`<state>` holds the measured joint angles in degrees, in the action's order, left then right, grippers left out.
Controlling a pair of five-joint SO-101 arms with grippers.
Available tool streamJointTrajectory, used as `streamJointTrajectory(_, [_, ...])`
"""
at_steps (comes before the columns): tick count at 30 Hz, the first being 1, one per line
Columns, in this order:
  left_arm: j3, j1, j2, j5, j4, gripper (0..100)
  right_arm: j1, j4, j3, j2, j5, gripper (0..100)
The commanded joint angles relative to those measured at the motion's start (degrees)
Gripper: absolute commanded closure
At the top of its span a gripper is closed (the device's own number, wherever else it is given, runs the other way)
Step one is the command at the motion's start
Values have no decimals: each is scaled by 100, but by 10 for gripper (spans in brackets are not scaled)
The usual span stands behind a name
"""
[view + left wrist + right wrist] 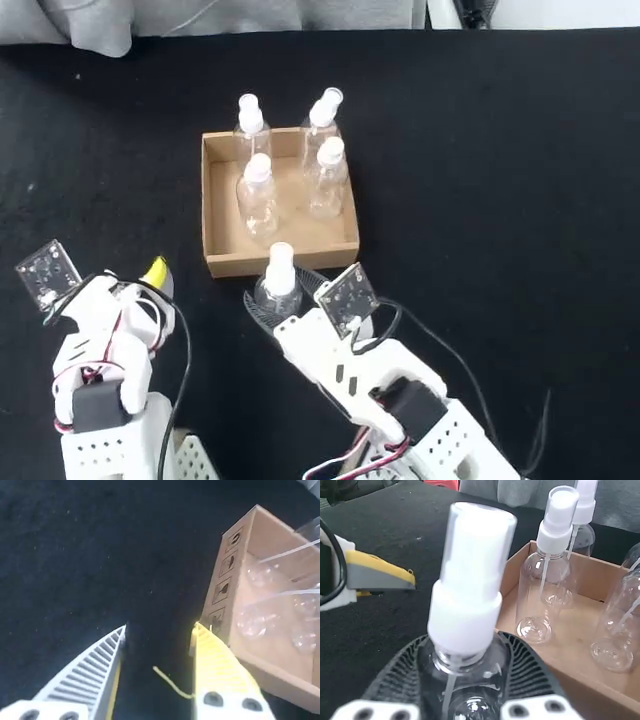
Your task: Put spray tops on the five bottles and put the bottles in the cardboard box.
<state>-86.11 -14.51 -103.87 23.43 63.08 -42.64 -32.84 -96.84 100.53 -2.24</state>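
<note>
Just outside the near wall of the cardboard box point(232, 262), we see the right end effector point(281, 298) clamped on an upright bottle point(462, 672), spray top point(470, 580) pointing up, the left end effector point(159, 632) open nearby.

Four bottles point(258, 198) are crowding the rear and middle of the cardboard box point(214, 205), and only a bare strip of floor is lying open along its near wall. That wall is standing between the strip and the fifth bottle point(280, 268), which the right tool point(283, 297) is clamping just outside. The left tool point(159, 630) is sitting spread beside the box's near left corner. Bare worktop point(500, 200) is lying open on either side.
</note>
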Motion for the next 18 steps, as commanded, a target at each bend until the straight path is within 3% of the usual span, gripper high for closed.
streamJointTrajectory(1, [-101, -13, -79, -44, -255, 809, 123, -26, 13, 101, 9, 986])
streamJointTrajectory(10, [-1130, -48, -70, -44, -2119, 809, 123, -185, 40, 127, 9, 986])
streamJointTrajectory(18, [-1138, -48, -70, -44, -2127, 809, 747, -185, 303, 127, 9, 986])
